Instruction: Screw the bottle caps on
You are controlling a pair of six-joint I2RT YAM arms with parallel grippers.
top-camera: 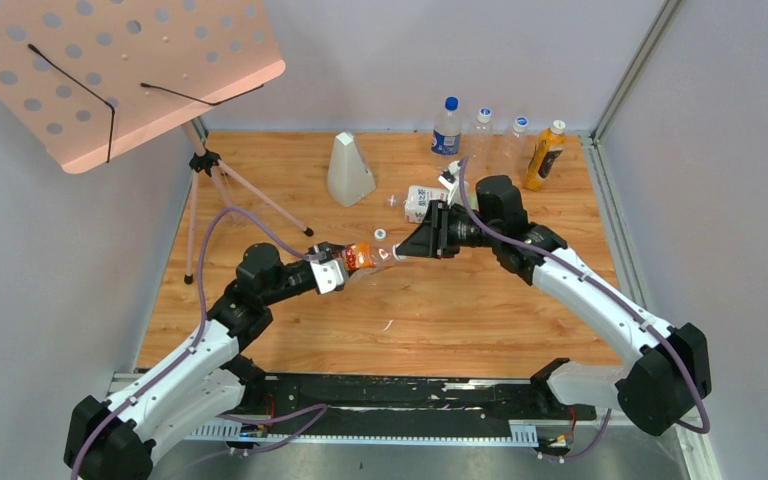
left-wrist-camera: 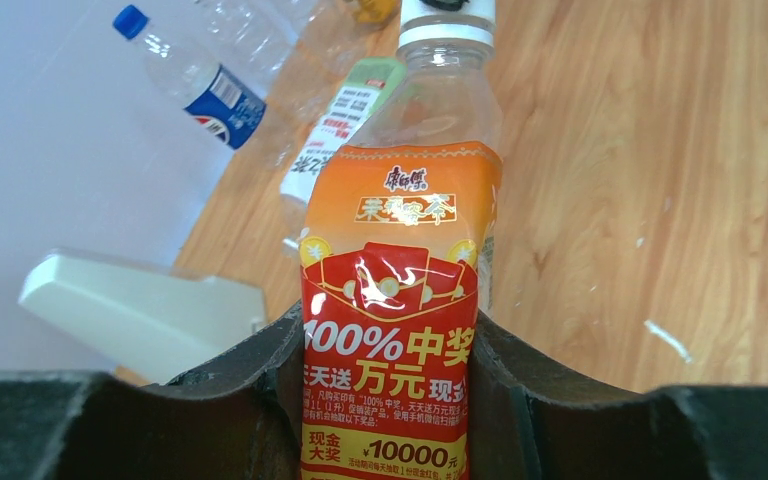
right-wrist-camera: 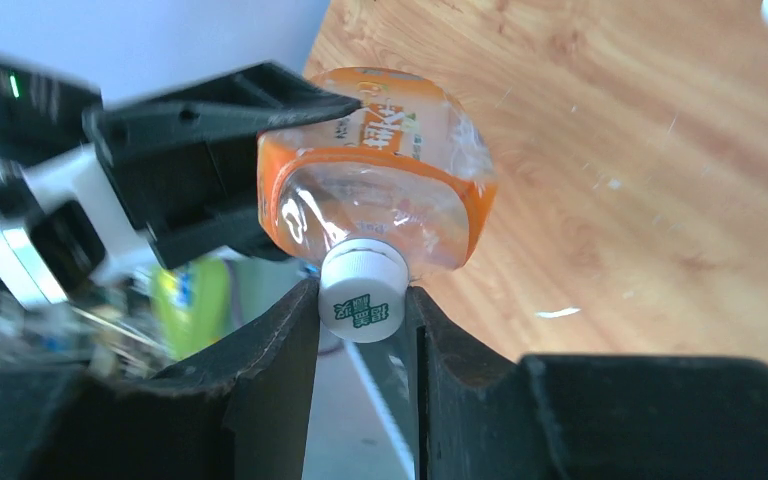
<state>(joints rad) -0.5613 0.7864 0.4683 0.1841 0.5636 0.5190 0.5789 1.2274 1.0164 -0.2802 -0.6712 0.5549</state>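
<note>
Bottle (left-wrist-camera: 390, 300) clamped in left gripper (top-camera: 352, 262), cap (right-wrist-camera: 362, 295) in right gripper (top-camera: 398, 251); second bottle (top-camera: 422, 203) lies behind.

The small bottle (top-camera: 362, 256) is mid-table, the larger bottle (top-camera: 422, 203) lying just behind, a row of 4 bottles (top-camera: 482, 135) farther back.

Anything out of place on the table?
The larger bottle lies on its side mid-table, unlike the back-row bottles, which stand upright. A loose white cap sits near it. Small white scraps dot the table. No spill visible.
</note>
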